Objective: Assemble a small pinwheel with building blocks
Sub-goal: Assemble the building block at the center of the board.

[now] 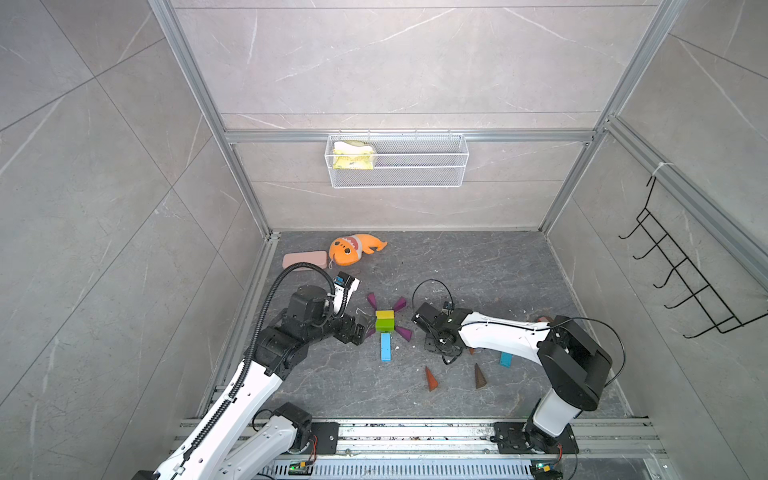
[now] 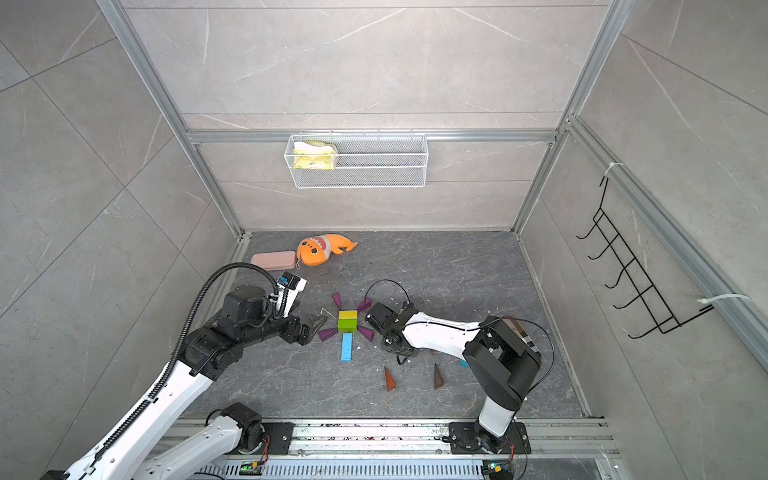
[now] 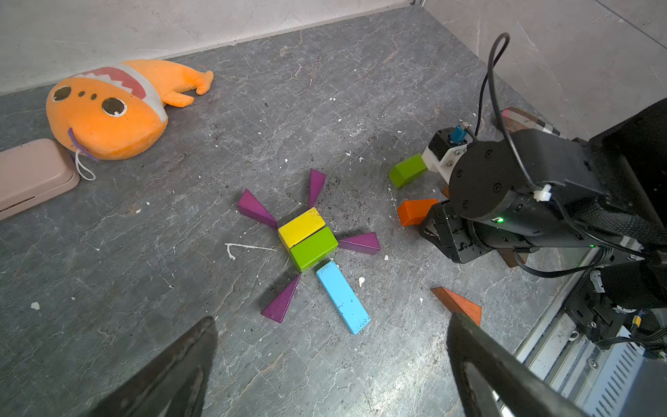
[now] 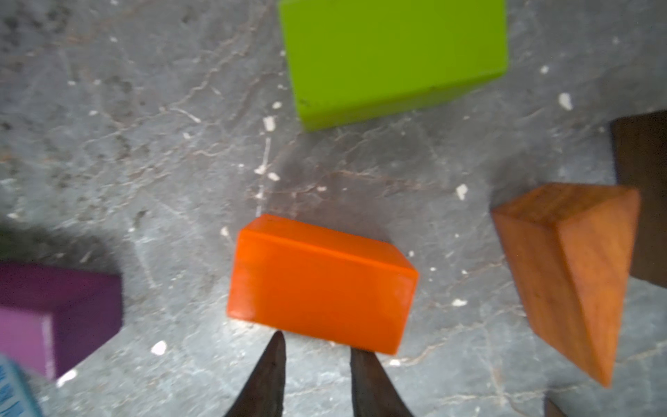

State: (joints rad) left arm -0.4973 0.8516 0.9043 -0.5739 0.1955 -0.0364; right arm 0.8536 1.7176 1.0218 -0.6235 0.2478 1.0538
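**Part-built block pinwheel; right arm at a spare brick**

1. Pinwheel, flat on the dark grey marbled table [image 1: 478, 266], left of its middle.
   - Hub: short yellow painted brick [image 3: 301, 226] and short green painted brick [image 3: 313, 248], side by side, touching.
   - Blades: four purple pointed wedges [image 3: 255, 208], fanned from the hub's corners, tips inward.
   - Stem: long light-blue painted bar [image 3: 343, 296], one end at the green brick, pointing to the near edge.

2. Spare blocks, right of the pinwheel.
   - Short orange painted brick [image 4: 321, 285].
   - Second green brick [image 3: 408, 169], near it.
   - Orange-brown wooden wedge [image 4: 574, 274], near the orange brick.
   - Reddish wedge [image 1: 431, 379] and dark brown wedge [image 1: 480, 376], towards the near edge.
   - Second light-blue bar [image 1: 505, 359], partly under the right arm.

3. Right gripper [image 4: 317, 344]: low over the table. The fingers stand close with a narrow gap and nothing between them. The tips are at the orange brick's long side; whether they touch it or stop just short cannot be told.

4. Left gripper [image 3: 332, 319]: fingers spread wide, empty, hovering at the pinwheel's left side.

5. Not of the task: orange plush shark [image 1: 353, 251] and pink oblong case [image 1: 303, 259], far left corner.

Step in hand (judged): hub, blades and stem look placed. The right arm is addressing the orange brick, whether to add it or shift it is unclear.

Next move (judged): the gap is narrower than the brick, so a pick needs the fingers widened to straddle its short width before closing. As they stand, they could only push. The nearest purple wedge lies close by and should be kept clear.
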